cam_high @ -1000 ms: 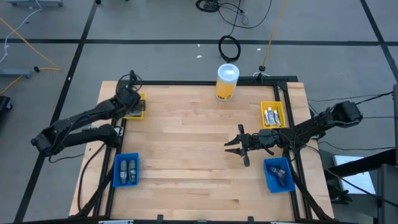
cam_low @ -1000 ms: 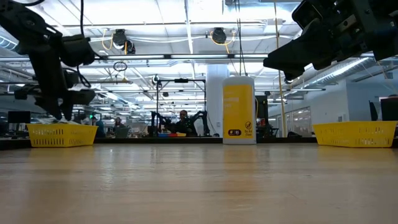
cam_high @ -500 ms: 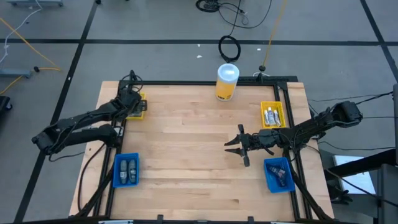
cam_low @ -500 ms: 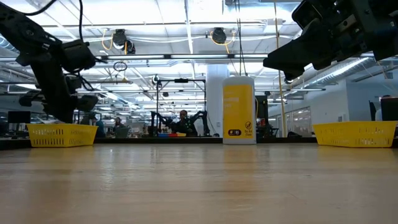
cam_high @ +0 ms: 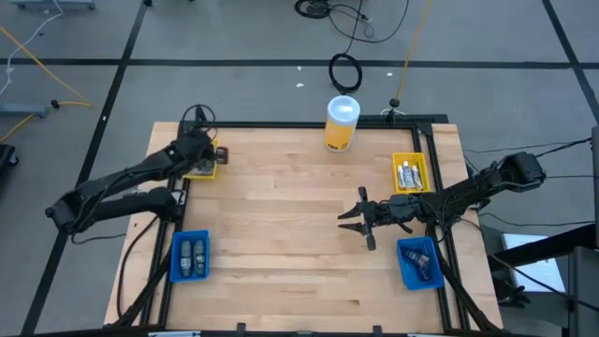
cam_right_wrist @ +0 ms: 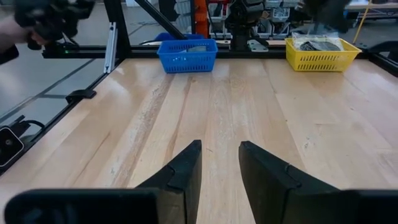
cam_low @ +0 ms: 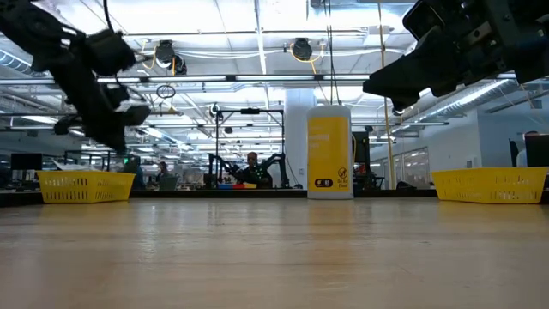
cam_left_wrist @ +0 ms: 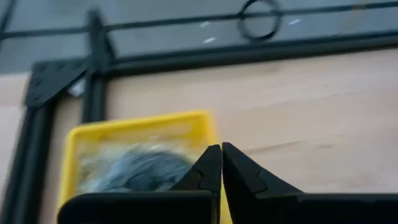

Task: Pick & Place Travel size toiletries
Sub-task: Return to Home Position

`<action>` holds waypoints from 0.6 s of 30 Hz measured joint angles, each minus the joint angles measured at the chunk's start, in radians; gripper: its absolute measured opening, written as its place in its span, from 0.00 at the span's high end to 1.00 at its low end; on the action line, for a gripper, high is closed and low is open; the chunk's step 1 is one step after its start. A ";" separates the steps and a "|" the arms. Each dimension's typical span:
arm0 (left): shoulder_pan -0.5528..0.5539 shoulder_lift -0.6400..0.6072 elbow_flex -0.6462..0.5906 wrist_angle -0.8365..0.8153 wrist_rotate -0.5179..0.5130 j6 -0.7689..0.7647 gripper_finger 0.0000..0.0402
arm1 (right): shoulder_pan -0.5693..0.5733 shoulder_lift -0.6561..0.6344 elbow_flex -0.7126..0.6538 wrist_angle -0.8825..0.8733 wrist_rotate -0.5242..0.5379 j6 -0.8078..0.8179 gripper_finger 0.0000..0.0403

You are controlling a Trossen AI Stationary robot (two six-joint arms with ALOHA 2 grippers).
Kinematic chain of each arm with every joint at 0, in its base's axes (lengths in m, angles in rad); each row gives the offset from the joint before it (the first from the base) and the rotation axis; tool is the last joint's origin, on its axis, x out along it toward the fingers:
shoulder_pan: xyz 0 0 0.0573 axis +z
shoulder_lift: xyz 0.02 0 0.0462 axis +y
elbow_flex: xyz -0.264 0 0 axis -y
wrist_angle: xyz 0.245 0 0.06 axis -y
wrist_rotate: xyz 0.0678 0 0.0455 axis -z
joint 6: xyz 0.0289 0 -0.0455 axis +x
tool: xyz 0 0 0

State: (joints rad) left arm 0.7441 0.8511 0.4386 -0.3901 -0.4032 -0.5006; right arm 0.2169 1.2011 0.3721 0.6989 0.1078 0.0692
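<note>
As the left gripper [cam_left_wrist: 221, 154] is pinched together, empty, beside the yellow bin [cam_left_wrist: 134, 122], it should be raised clear before retraction. The right gripper [cam_right_wrist: 219, 149] is held parted, empty, over the table [cam_high: 281, 243].

No words, numbers or brand names can be read anywhere. The tall yellow plastic cylinder container with a white lid [cam_low: 329, 153], standing at the far edge of the wooden table [cam_low: 274, 249], carries pale lines of print and a small dark badge low on its front, all too small to make out.
</note>
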 joint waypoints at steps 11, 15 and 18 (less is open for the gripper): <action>-0.414 -0.153 -0.071 0.219 0.010 0.105 0.98 | -0.008 -0.307 0.000 -0.394 -0.003 -0.017 0.75; -0.586 -0.143 -0.156 0.491 0.010 0.184 0.96 | -0.008 -0.478 -0.032 -0.463 -0.005 -0.078 0.75; -0.681 -0.123 -0.217 0.699 0.011 0.267 0.97 | -0.010 -0.603 -0.087 -0.468 -0.005 -0.116 0.75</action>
State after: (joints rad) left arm 0.0632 0.7278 0.2221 0.3088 -0.3927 -0.2339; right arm 0.2071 0.5982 0.2848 0.2312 0.1026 -0.0464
